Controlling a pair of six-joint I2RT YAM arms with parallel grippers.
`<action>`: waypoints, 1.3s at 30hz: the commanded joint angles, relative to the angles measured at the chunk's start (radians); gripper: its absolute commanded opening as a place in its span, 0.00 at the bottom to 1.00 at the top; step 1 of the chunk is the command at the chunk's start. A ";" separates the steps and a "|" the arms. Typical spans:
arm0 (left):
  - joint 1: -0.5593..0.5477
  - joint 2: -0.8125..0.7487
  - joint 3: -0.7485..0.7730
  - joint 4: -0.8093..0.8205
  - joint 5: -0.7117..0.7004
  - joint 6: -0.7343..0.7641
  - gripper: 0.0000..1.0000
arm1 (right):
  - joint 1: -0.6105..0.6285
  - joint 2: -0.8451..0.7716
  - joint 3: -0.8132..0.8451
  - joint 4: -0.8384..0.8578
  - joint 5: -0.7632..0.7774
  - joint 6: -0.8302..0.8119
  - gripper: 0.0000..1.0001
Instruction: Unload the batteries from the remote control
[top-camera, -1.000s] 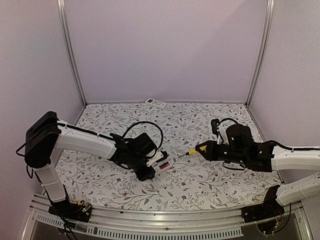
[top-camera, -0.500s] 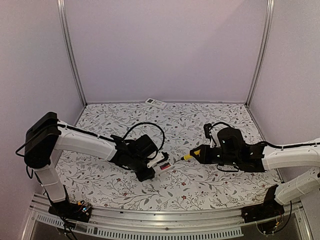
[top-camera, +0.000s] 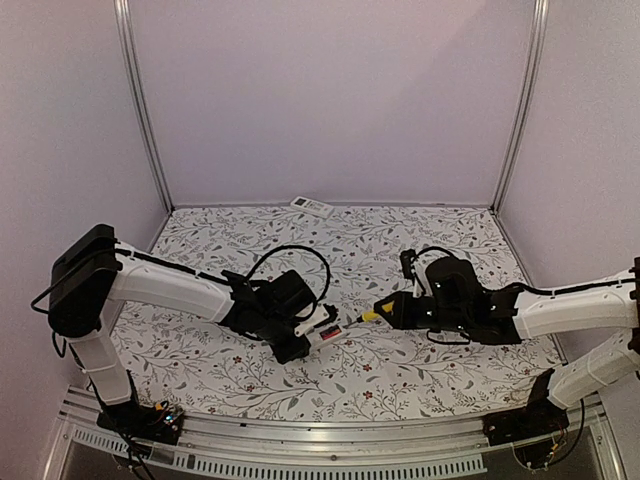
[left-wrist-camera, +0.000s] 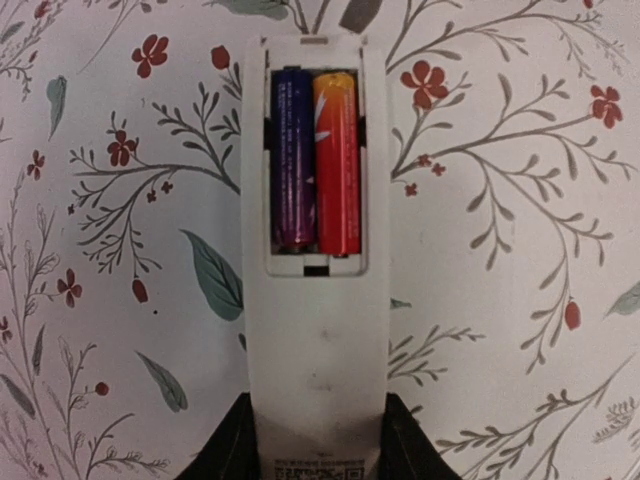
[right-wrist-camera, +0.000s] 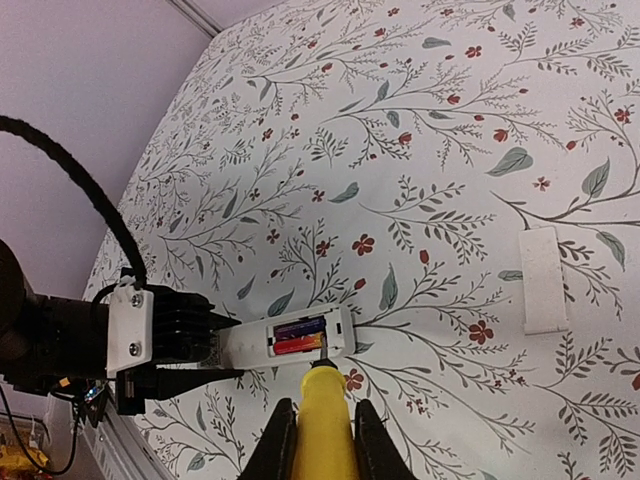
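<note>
Your left fingers (top-camera: 303, 338) are closed on one end of the remote control (left-wrist-camera: 315, 330), pinning it flat on the table (top-camera: 400, 370) a little left of centre and nearer the near edge than the far one. The remote lies back side up with its compartment uncovered, and the batteries (left-wrist-camera: 315, 165) are both seated in it side by side, a dark purple cell next to an orange-red one. Your right fingers (top-camera: 392, 311) are clamped around the yellow handle of a screwdriver (right-wrist-camera: 322, 420), which points leftwards at the remote. Its tip sits at the rim of the compartment just beside the orange-red cell, though you cannot tell from these views whether it actually touches. A small white strip (right-wrist-camera: 545, 280) lies flat on the table well apart from the remote, on its right-hand side. A second remote (top-camera: 311, 207) rests at the far edge of the table against the back wall.
</note>
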 joint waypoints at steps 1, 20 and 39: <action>-0.020 0.018 -0.010 0.017 0.006 0.013 0.23 | 0.007 0.023 0.030 0.027 -0.004 0.002 0.00; -0.021 0.025 -0.004 0.012 0.001 0.013 0.21 | 0.009 0.075 0.039 0.057 -0.033 -0.001 0.00; -0.021 0.039 0.005 0.003 -0.011 0.013 0.20 | 0.028 0.064 0.079 0.068 -0.167 0.011 0.00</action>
